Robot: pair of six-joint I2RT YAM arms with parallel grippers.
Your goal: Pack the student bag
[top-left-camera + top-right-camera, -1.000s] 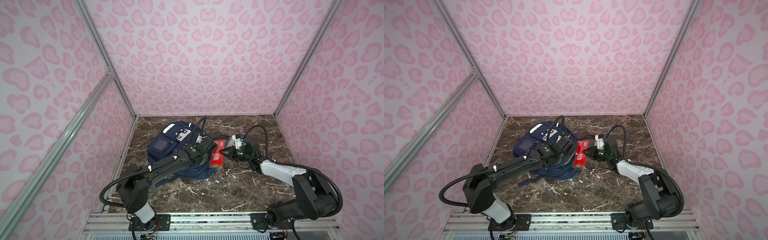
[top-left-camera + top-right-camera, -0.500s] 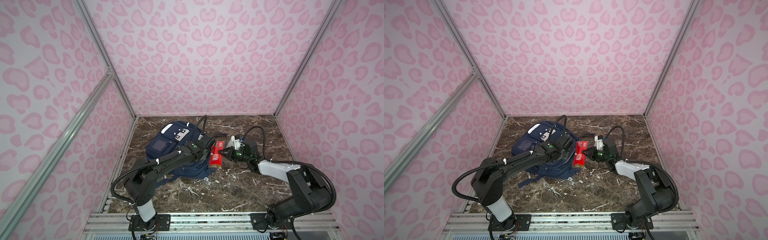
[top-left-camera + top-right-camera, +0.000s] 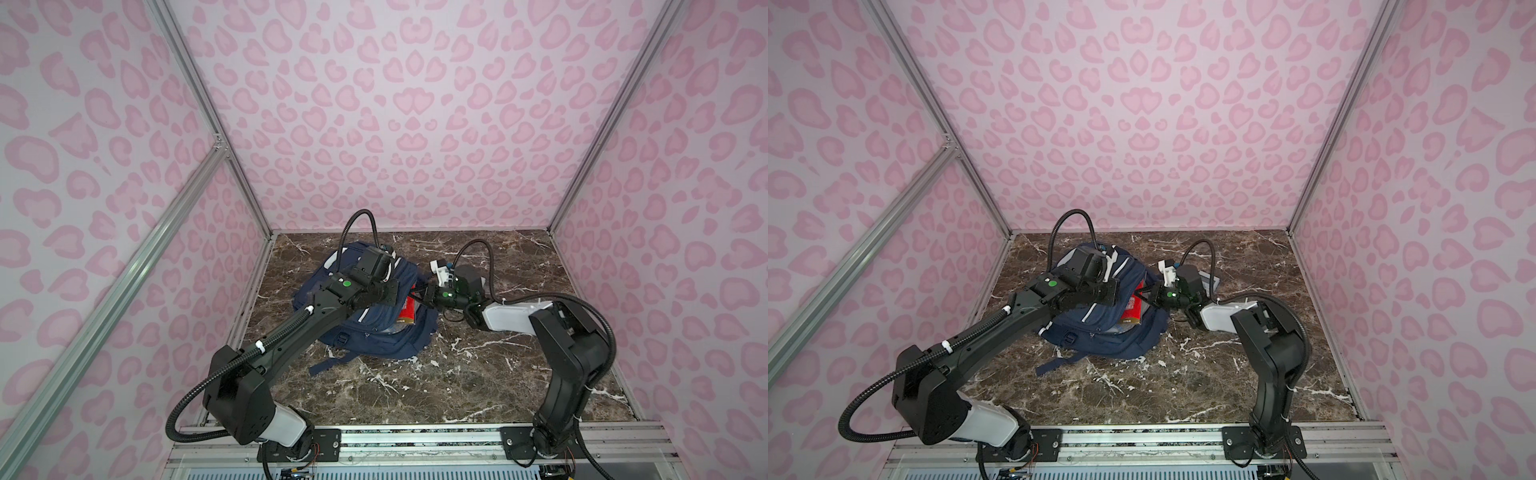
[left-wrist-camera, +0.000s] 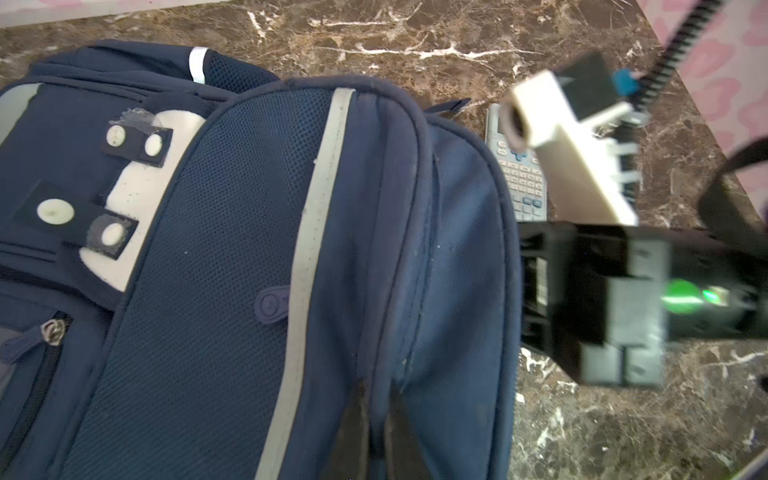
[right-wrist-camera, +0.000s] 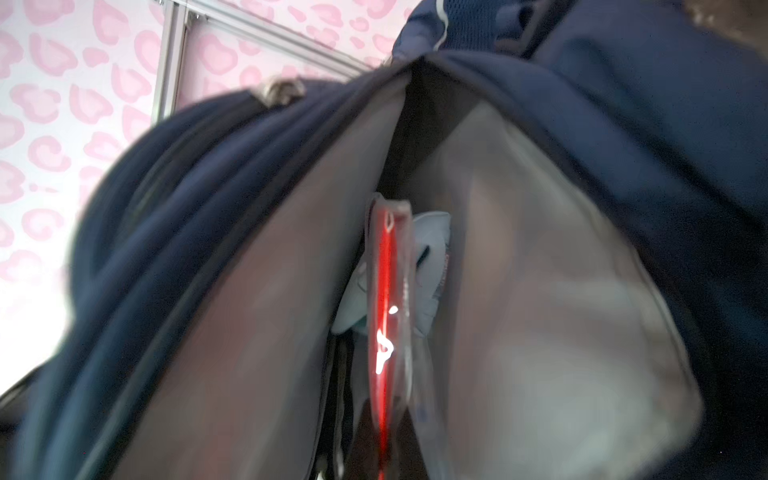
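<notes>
**Item 1 — student bag**: large navy-blue fabric backpack with pale reflective stripes. It lies on the dark brown marble-pattern tabletop, near the middle and toward the back in both top views. Its main compartment gapes toward the right arm.

**Item 2, left gripper**: wide a second ago, now closed to a narrow pinch on a fold of the bag's upper panel by the opening. The cloth puckers between the fingers. Reading: the rim is now secured and can be lifted to keep the mouth open.

**Item 3, right gripper**: clamped throughout on a flat red pack in glossy clear wrap, gold at one end. A second ago the pack was held outside, beside the bag. It now stands edge-on in the mouth, partly between the grey lining walls.

**Item 4, pale blue soft pouch**: already inside, behind the pack.

**Item 5, grey calculator**: on the tabletop just beside the bag, not yet packed.

**Status:** insertion of the red pack is under way, judged roughly mid-task. The pack probably needs pushing deeper, then release. Risk — the pinched fold slips and the mouth collapses onto the pack.
</notes>
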